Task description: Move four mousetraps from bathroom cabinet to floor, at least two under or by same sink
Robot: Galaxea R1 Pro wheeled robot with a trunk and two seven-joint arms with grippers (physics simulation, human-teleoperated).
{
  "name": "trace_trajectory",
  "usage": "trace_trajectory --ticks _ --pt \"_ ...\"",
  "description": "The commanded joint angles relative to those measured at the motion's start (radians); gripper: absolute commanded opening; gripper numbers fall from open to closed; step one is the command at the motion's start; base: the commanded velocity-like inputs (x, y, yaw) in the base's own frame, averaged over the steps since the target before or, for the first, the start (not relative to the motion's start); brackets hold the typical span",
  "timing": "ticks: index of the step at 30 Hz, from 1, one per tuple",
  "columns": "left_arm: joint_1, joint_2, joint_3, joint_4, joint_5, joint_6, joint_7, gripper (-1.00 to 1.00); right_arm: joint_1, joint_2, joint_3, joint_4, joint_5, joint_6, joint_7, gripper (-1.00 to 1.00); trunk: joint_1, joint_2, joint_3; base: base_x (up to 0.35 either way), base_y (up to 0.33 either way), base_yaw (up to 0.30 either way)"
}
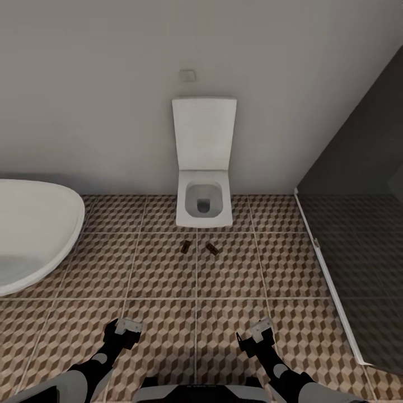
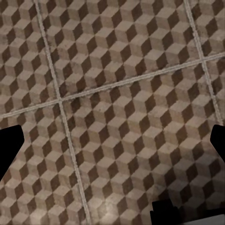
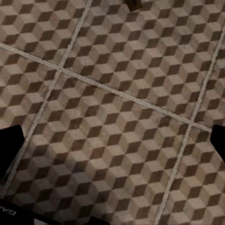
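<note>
Two small brown mousetraps lie on the cube-patterned bathroom floor just in front of the toilet, one on the left and one on the right. An edge of one mousetrap also peeks into the right wrist view. My left gripper hangs low over bare tiles, open and empty, its fingertips spread wide. My right gripper is likewise open and empty above the tiles, fingertips far apart. The cabinet and the bathroom sink are out of view.
A white toilet with its lid raised stands against the far wall. The curved white bathtub fills the left side. A dark shower area with a pale threshold strip borders the right.
</note>
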Motion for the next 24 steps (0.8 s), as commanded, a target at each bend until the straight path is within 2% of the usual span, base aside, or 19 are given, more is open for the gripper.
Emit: trace_trajectory --ticks 1,24 --pt "0.000 0.000 -0.007 0.001 0.001 -0.003 0.002 1.00 -0.001 0.000 0.003 0.001 0.010 -0.002 -0.010 1.00 -0.004 0.006 0.003 0.000 0.000 0.000" --pt "0.000 -0.002 -0.007 0.001 0.001 -0.003 0.002 1.00 -0.001 0.000 0.003 0.001 0.011 -0.002 -0.010 1.00 -0.092 0.167 0.075 0.000 0.000 0.000"
